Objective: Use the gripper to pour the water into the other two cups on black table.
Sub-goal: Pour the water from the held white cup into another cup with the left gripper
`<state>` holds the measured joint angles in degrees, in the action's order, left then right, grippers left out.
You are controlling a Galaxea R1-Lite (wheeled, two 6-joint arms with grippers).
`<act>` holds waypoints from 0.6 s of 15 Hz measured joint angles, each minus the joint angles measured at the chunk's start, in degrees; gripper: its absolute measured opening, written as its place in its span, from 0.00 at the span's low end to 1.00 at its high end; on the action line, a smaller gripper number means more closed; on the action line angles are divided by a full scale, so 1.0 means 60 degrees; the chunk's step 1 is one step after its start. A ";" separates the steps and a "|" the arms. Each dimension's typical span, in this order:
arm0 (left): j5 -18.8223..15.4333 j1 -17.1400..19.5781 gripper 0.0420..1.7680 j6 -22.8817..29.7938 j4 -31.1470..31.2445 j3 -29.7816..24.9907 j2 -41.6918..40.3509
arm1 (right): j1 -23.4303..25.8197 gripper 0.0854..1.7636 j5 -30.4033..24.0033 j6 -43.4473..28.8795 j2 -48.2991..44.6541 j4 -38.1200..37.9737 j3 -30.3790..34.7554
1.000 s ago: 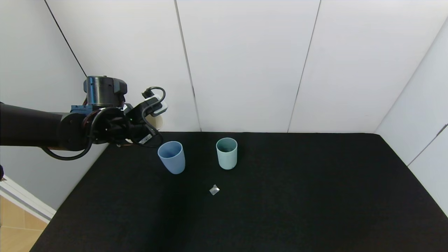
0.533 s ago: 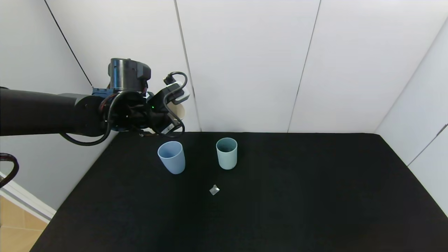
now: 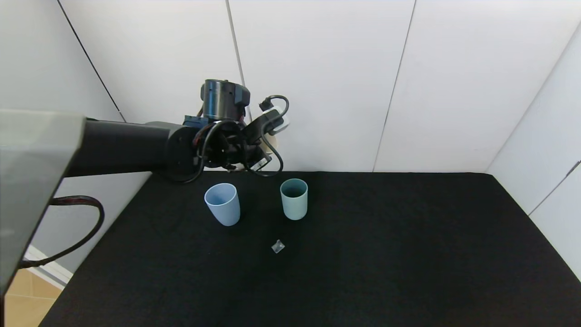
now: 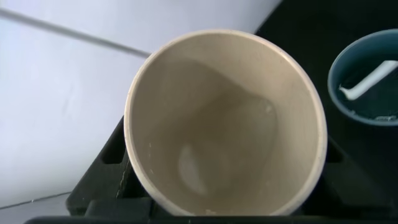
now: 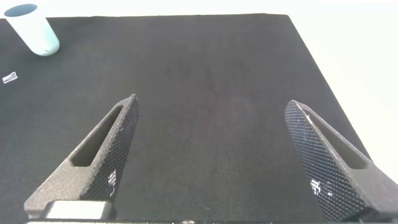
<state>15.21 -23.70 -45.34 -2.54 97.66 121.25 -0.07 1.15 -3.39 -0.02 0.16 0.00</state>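
Note:
My left gripper (image 3: 259, 153) is shut on a cream-white cup (image 3: 271, 144), held above the back edge of the black table (image 3: 386, 254), behind and between the two cups. In the left wrist view the cream cup (image 4: 224, 124) fills the frame, tilted, with a little water inside. The teal-green cup (image 3: 294, 198) stands just below and beside it, and shows water inside in the left wrist view (image 4: 367, 81). The light blue cup (image 3: 222, 203) stands upright to its left. My right gripper (image 5: 211, 102) is open and empty, raised above the table's height.
A small clear scrap (image 3: 278, 246) lies on the table in front of the teal-green cup, also in the right wrist view (image 5: 9, 78). White wall panels (image 3: 317, 81) stand right behind the table. The table's left edge drops to the floor (image 3: 18, 299).
My left arm has swung right with the cream cup, from beyond the light blue cup's left side to behind the gap between the two cups, near the teal-green one.

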 joint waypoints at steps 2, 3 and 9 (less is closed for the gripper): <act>0.0175 -0.0152 0.72 -0.0061 0.0043 0.0400 0.0506 | 0.0000 0.97 0.0000 -0.0008 0.0000 0.0000 0.0000; 0.0280 -0.0197 0.72 -0.0120 0.0047 0.0496 0.0717 | 0.0000 0.97 0.0000 -0.0004 0.0000 0.0000 0.0000; 0.0790 -0.0270 0.72 -0.1099 0.0047 0.0536 0.1341 | 0.0000 0.97 0.0000 -0.0004 0.0000 0.0000 0.0000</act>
<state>19.96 -25.32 -51.93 -2.26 100.88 129.29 -0.07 1.15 -3.41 -0.02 0.16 0.00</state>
